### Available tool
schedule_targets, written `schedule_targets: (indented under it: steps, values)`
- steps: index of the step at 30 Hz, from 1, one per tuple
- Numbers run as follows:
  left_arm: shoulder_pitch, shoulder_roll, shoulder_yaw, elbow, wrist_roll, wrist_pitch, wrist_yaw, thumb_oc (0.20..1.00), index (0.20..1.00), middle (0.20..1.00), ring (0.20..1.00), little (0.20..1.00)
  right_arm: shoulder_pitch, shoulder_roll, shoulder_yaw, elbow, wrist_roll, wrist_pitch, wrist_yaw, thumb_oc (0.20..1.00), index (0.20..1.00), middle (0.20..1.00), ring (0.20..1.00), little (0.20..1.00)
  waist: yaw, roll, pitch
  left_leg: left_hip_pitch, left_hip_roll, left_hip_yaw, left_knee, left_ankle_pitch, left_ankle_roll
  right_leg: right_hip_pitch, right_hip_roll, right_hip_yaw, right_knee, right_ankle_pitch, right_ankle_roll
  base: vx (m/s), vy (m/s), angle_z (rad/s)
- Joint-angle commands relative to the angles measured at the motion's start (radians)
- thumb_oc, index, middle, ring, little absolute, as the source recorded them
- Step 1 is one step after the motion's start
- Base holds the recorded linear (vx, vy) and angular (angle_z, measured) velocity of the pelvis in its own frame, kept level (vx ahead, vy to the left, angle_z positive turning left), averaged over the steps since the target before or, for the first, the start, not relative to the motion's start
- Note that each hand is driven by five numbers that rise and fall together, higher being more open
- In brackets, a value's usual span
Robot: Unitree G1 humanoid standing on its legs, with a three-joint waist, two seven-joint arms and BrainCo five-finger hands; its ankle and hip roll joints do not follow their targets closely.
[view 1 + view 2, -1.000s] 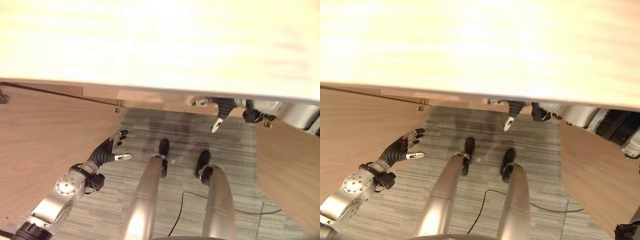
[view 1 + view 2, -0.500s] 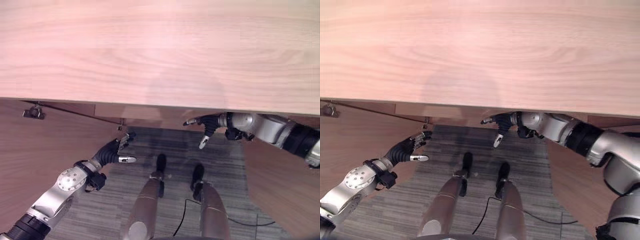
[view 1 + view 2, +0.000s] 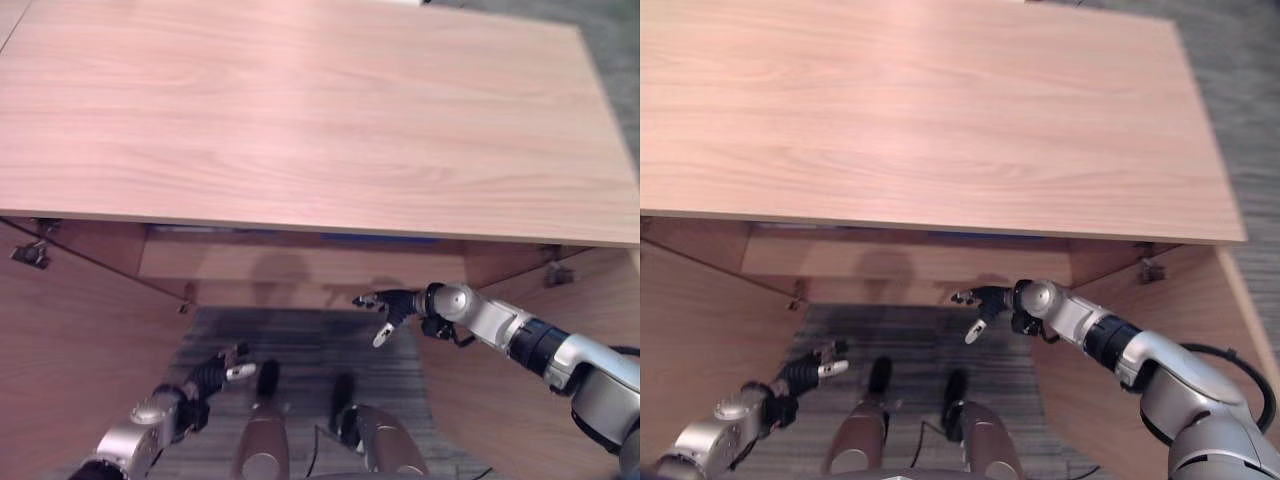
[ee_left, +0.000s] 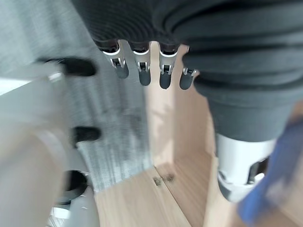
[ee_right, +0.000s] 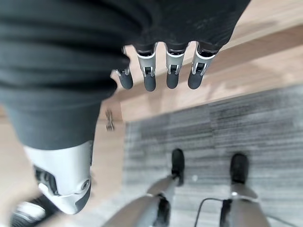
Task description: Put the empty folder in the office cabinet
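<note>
The office cabinet has a light wooden top [image 3: 300, 110] and stands with both doors swung out. A thin blue strip [image 3: 375, 238] shows just under the top's front edge, inside the cabinet; whether it is the folder I cannot tell. My right hand [image 3: 395, 305] hovers before the cabinet's opening, right of its middle, fingers [image 5: 161, 78] straight, holding nothing. My left hand [image 3: 215, 375] hangs low by the left door, fingers [image 4: 142, 73] relaxed and empty. A blurred blue shape [image 4: 267, 189] shows past the thumb in the left wrist view.
The left door [image 3: 70, 340] and the right door [image 3: 490, 400] stand out on either side of me. Between them lies grey striped carpet [image 3: 300, 340]. A wooden shelf [image 3: 290, 265] shows inside the opening.
The whole view has shifted and now takes in the full cabinet top, so the camera moved. The left arm sits lower in the view. Both hands stay open and empty.
</note>
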Motion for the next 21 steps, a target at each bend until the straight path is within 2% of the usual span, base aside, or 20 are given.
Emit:
schedule_targets:
  steps: [1, 2, 4, 5, 7, 10, 12, 15, 21]
  values:
    - [0.018, -0.14, 0.109, 0.202, 0.237, -0.009, 0.018, 1.0, 1.0, 1.0, 1.0, 1.0, 0.071, 0.034, -0.1, 0.025, -0.019, -0.041, -0.036, 1.0, 1.0, 1.0, 1.0, 1.0, 0.008, -0.009, -0.062, 0.084, -0.108, -0.049, 0.076, -0.218, 0.108, 0.192, 0.024, 0.03, -0.404, 0.207, 0.14, 0.14, 0.259, -0.13]
    - [-0.004, -0.208, 0.183, 0.37, 0.306, -0.018, 0.038, 1.0, 1.0, 1.0, 1.0, 1.0, 0.159, 0.065, -0.189, 0.072, -0.018, -0.051, -0.065, 1.0, 1.0, 1.0, 1.0, 1.0, 0.0, -0.011, -0.099, 0.122, -0.116, -0.05, 0.022, -0.203, 0.1, 0.2, 0.013, 0.037, -0.404, 0.216, 0.146, 0.13, 0.283, -0.17]
    - [-0.041, -0.277, 0.273, 0.572, 0.366, -0.029, 0.047, 1.0, 1.0, 1.0, 1.0, 1.0, 0.27, 0.151, -0.311, 0.166, 0.026, -0.071, -0.124, 1.0, 1.0, 1.0, 1.0, 1.0, -0.003, -0.001, -0.143, 0.194, -0.115, -0.04, -0.047, -0.195, 0.089, 0.227, 0.01, 0.047, -0.406, 0.214, 0.145, 0.07, 0.305, -0.2]
    - [-0.05, -0.292, 0.327, 0.67, 0.428, -0.039, 0.06, 1.0, 1.0, 1.0, 1.0, 1.0, 0.341, 0.183, -0.359, 0.198, 0.017, -0.069, -0.138, 1.0, 1.0, 1.0, 1.0, 1.0, -0.004, 0.008, -0.167, 0.238, -0.116, -0.031, -0.094, -0.184, 0.084, 0.243, 0.011, 0.053, -0.407, 0.21, 0.146, 0.05, 0.311, -0.15]
    - [-0.043, -0.312, 0.37, 0.742, 0.478, -0.045, 0.078, 1.0, 1.0, 1.0, 1.0, 1.0, 0.409, 0.225, -0.413, 0.247, 0.024, -0.067, -0.16, 1.0, 1.0, 1.0, 1.0, 1.0, -0.005, 0.02, -0.194, 0.281, -0.121, -0.021, -0.133, -0.171, 0.082, 0.258, 0.01, 0.065, -0.407, 0.208, 0.146, -0.02, 0.259, -0.28]
    - [-0.019, -0.319, 0.403, 0.775, 0.499, -0.051, 0.078, 1.0, 1.0, 1.0, 1.0, 1.0, 0.481, 0.262, -0.466, 0.283, 0.041, -0.061, -0.18, 1.0, 1.0, 1.0, 1.0, 1.0, -0.013, 0.038, -0.218, 0.308, -0.131, -0.009, -0.16, -0.16, 0.085, 0.254, 0.004, 0.079, -0.402, 0.215, 0.15, -0.09, 0.202, -0.3]
    - [-0.017, -0.32, 0.391, 0.757, 0.49, -0.06, 0.065, 1.0, 1.0, 1.0, 1.0, 1.0, 0.523, 0.315, -0.484, 0.366, 0.054, -0.051, -0.197, 1.0, 1.0, 1.0, 1.0, 1.0, -0.03, 0.054, -0.221, 0.304, -0.161, 0.005, -0.155, -0.141, 0.099, 0.194, -0.016, 0.104, -0.375, 0.263, 0.165, -0.33, 0.313, -0.19]
    - [-0.057, -0.334, 0.355, 0.743, 0.464, -0.069, 0.079, 1.0, 1.0, 1.0, 1.0, 1.0, 0.538, 0.374, -0.508, 0.479, 0.049, -0.046, -0.23, 1.0, 1.0, 1.0, 1.0, 1.0, -0.05, 0.06, -0.196, 0.304, -0.204, 0.033, -0.133, -0.131, 0.123, 0.134, -0.033, 0.127, -0.352, 0.308, 0.194, -0.25, 0.229, -0.53]
    - [-0.071, -0.36, 0.323, 0.749, 0.476, -0.076, 0.09, 1.0, 1.0, 1.0, 1.0, 1.0, 0.594, 0.425, -0.642, 0.554, 0.134, -0.066, -0.304, 1.0, 1.0, 1.0, 1.0, 1.0, -0.086, 0.078, -0.155, 0.34, -0.232, 0.084, -0.138, -0.121, 0.144, 0.108, -0.048, 0.131, -0.33, 0.327, 0.217, -0.12, 0.127, -0.41]
